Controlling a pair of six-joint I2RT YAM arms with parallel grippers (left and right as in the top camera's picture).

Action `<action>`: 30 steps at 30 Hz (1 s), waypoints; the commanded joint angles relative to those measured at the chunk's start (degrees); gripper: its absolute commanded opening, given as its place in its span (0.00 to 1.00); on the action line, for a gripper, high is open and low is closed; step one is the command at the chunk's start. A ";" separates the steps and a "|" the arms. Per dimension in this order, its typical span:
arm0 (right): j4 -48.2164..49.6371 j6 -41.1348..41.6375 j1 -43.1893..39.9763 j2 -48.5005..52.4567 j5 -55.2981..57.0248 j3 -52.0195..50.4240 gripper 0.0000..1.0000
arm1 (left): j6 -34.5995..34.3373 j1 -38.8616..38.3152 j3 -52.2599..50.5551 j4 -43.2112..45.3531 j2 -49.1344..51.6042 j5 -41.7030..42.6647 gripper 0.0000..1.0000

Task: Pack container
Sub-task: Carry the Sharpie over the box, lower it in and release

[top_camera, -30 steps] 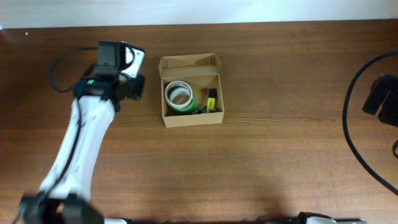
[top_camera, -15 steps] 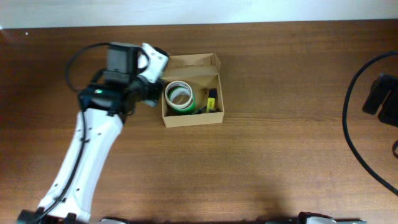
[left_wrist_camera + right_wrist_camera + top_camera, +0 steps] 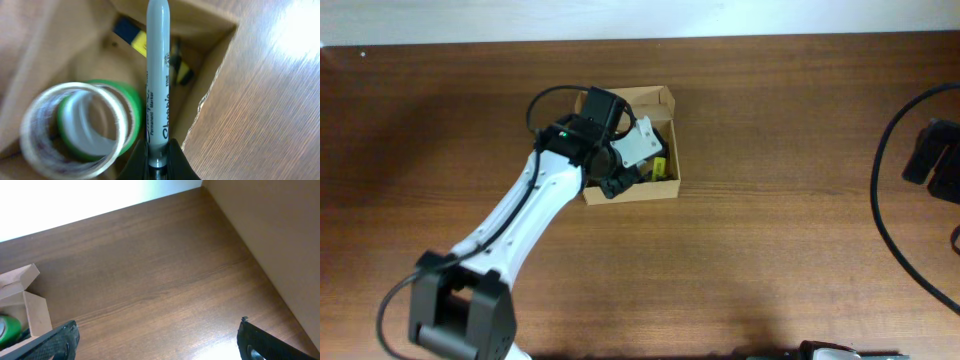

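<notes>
The tan cardboard container (image 3: 660, 190) stands open on the table, its flap lid (image 3: 638, 98) folded back. My left gripper (image 3: 620, 180) is over the container, shut on a grey permanent marker (image 3: 157, 75) that points into the box above its right wall. Inside lie a clear tape roll (image 3: 65, 130) stacked on a green tape roll (image 3: 127, 100), and a yellow and dark item (image 3: 135, 37) in the far corner. The container's corner also shows in the right wrist view (image 3: 25, 305). My right gripper (image 3: 157, 340) is open and empty, far right of the container.
A black cable (image 3: 885, 200) loops along the table's right side by the right arm (image 3: 935, 155). The table's back edge (image 3: 640, 40) meets a white wall.
My left arm has swung right from beside the container's left wall to over the box, carrying the marker. The right arm has not moved.
</notes>
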 commanded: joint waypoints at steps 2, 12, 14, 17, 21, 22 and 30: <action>-0.33 -0.26 -0.33 -0.70 -0.52 -0.13 0.99 | 8.66 0.07 0.24 -0.44 4.24 1.68 0.02; -0.33 -0.26 -0.33 -0.70 -0.50 -0.15 0.99 | 11.52 0.07 0.24 -0.37 6.19 1.64 0.02; -0.35 -0.26 -0.33 -0.70 -0.50 -0.15 0.99 | 11.52 0.07 0.24 -0.17 6.19 1.64 0.02; -0.33 -0.26 -0.33 -0.70 -0.52 -0.15 0.99 | 11.45 0.07 0.24 0.92 6.19 1.62 0.15; -0.33 -0.26 -0.33 -0.70 -0.52 -0.15 0.99 | 11.21 0.07 0.28 2.67 6.16 0.96 0.48; -0.33 -0.26 -0.33 -0.70 -0.50 -0.15 0.99 | 10.58 0.07 0.48 3.26 6.16 0.44 0.53; -0.33 -0.26 -0.33 -0.52 -0.50 -0.15 0.99 | 7.45 0.07 5.97 3.87 5.70 -6.25 0.65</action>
